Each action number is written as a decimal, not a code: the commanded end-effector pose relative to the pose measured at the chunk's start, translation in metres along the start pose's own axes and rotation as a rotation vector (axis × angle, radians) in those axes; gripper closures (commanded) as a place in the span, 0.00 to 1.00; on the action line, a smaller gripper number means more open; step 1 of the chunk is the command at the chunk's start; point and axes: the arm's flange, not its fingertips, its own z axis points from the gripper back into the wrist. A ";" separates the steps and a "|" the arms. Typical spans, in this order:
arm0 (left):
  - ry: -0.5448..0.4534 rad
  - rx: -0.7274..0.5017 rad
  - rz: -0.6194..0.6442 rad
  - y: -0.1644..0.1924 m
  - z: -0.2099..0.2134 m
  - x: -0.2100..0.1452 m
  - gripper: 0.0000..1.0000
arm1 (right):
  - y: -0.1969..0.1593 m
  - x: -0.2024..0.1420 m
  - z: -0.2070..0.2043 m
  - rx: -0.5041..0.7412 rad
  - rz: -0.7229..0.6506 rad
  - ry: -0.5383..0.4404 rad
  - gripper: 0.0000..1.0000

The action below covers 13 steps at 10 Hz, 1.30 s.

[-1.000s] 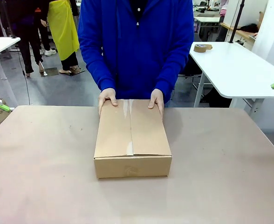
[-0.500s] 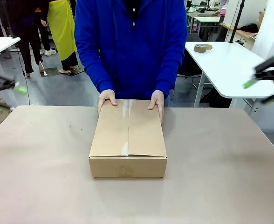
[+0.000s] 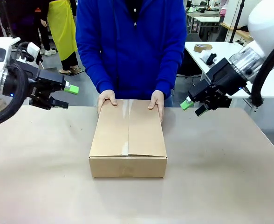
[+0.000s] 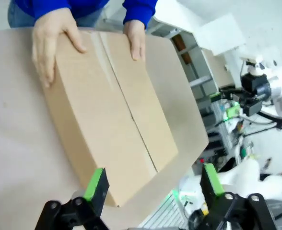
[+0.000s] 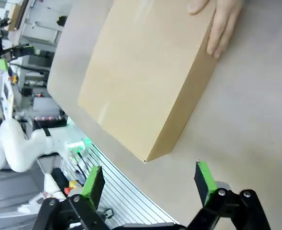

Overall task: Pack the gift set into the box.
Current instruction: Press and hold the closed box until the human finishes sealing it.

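The box (image 3: 127, 140) is a plain brown carton with its top flaps closed, lying in the middle of the table. The person's hands (image 3: 107, 97) rest on its far edge. The gift set is out of view. My left gripper (image 3: 66, 96) hovers open above the table to the left of the box. My right gripper (image 3: 193, 107) hovers open to the right of it. In the left wrist view the box (image 4: 112, 110) lies beyond my open left gripper (image 4: 153, 179). The right wrist view has the box (image 5: 146, 76) ahead of my open right gripper (image 5: 148, 178), with nothing between the fingers.
The table (image 3: 221, 177) is covered in brown and has free room on both sides of the carton. A white table (image 3: 235, 70) stands at the back right with a roll of tape (image 3: 202, 47) on it. People stand farther off at the back left.
Both arms have swung in from the picture's sides to either side of the carton. The person slid the carton slightly left a second ago; it has rested since.
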 end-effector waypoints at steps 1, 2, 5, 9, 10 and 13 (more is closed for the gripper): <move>0.026 -0.015 -0.008 0.000 -0.010 -0.006 0.00 | 0.000 -0.001 -0.009 0.004 0.019 0.019 0.00; -0.156 -0.186 -0.158 -0.001 -0.049 -0.010 0.00 | 0.009 0.014 -0.049 0.064 0.299 -0.021 0.00; -0.228 -0.311 -0.319 0.026 -0.129 -0.024 0.00 | 0.010 0.027 -0.135 0.818 0.541 -0.127 0.00; -0.215 -0.273 -0.297 0.003 -0.114 -0.032 0.00 | 0.031 0.016 -0.137 0.430 0.451 -0.165 0.00; -0.153 -0.292 -0.285 0.032 -0.142 -0.042 0.00 | 0.015 0.013 -0.168 0.589 0.473 -0.153 0.00; -0.266 -0.574 -0.729 0.052 -0.159 -0.037 0.00 | -0.017 0.028 -0.161 0.688 0.831 -0.368 0.00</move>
